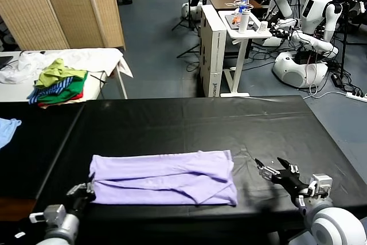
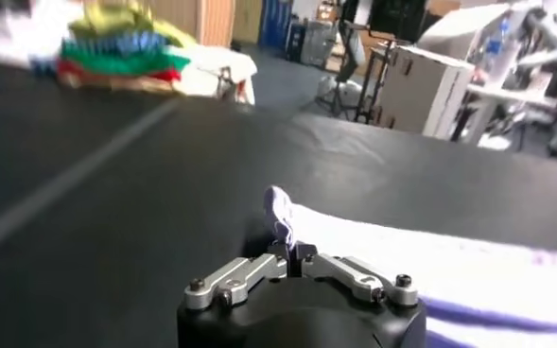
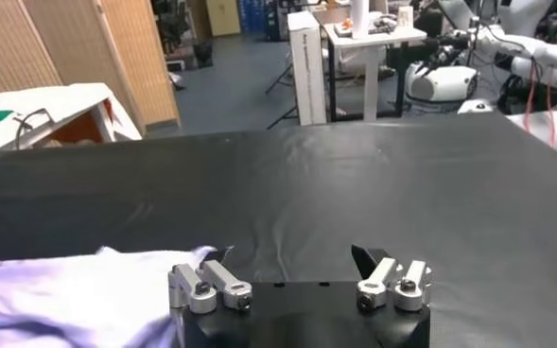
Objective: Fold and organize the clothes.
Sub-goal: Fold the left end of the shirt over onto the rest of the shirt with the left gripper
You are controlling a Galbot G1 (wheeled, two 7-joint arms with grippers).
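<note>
One left claw (image 1: pixel 86 189) pinches the T-shirt (image 1: pixel 163 177) corner; right claw (image 1: pixel 274 171) spread.

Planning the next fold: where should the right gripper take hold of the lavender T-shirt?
Probably the near right corner of the T-shirt: layered edges lie flat there, closest to the open right gripper, which can come in low from the right. The left gripper is shut on the left edge.

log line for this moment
shirt: folded band on black table | left gripper: shut on shirt's corner | right gripper: open, beside shirt's other end
</note>
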